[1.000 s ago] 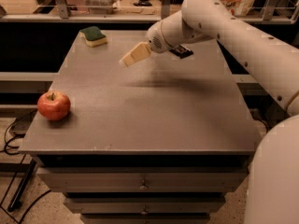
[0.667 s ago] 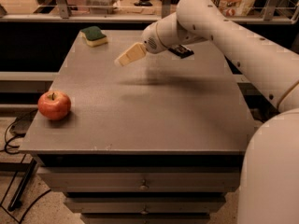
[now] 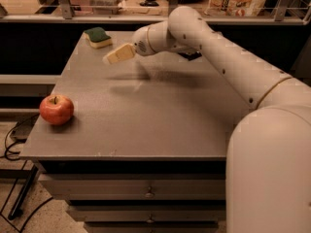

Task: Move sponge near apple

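**Sponge block, green top over yellow foam (image 3: pixel 98 37): beyond-left of pale-yellow parallel-jaw gripper (image 3: pixel 112 57)**

Grey flat tabletop (image 3: pixel 160 125): round red apple (image 3: pixel 56 109) at near-left edge, sponge at far-left corner, well apart. Gripper hovers nr sponge; sponge long axis approx. left-right. Jaw state: cannot tell.

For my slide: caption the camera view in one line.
Pincer hovers over the table beside the sponge at the far-left corner, with the apple near the front-left edge.

Your single camera sits high at near side, beside robot's shoulder (image 3: pixel 272 169) (bulk fills near-right corner), facing down and away across table (image 3: pixel 160 120), fairly close. Gripper (image 3: pixel 109 59) hangs over far-left area.
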### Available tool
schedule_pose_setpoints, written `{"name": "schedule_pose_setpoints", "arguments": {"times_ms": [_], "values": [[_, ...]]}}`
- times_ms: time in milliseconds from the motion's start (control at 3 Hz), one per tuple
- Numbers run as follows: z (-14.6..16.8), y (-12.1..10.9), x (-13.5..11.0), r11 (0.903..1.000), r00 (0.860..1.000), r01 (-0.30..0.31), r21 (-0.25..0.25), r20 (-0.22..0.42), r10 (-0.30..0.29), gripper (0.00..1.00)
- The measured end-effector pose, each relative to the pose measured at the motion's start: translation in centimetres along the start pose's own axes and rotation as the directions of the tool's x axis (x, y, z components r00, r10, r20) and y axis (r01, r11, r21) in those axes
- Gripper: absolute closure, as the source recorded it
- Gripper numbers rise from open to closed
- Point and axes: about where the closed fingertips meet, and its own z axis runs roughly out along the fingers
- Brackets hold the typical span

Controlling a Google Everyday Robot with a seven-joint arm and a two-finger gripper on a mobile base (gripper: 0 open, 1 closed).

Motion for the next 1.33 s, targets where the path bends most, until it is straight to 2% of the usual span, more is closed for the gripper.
{"name": "schedule_pose_setpoints", "arguments": {"times_ms": [667,1000,1333], "values": [[4.9,-0.7,-1.6,0.9999,0.999,0.002,0.013,0.037,-0.002,0.0],[7.5,-1.1,-2.1,0.9987,1.0,0.008,0.051,0.028,-0.009,0.0],[9.0,-1.3,-2.3,0.9968,1.0,-0.011,0.079,0.024,0.009,0.0]]}}
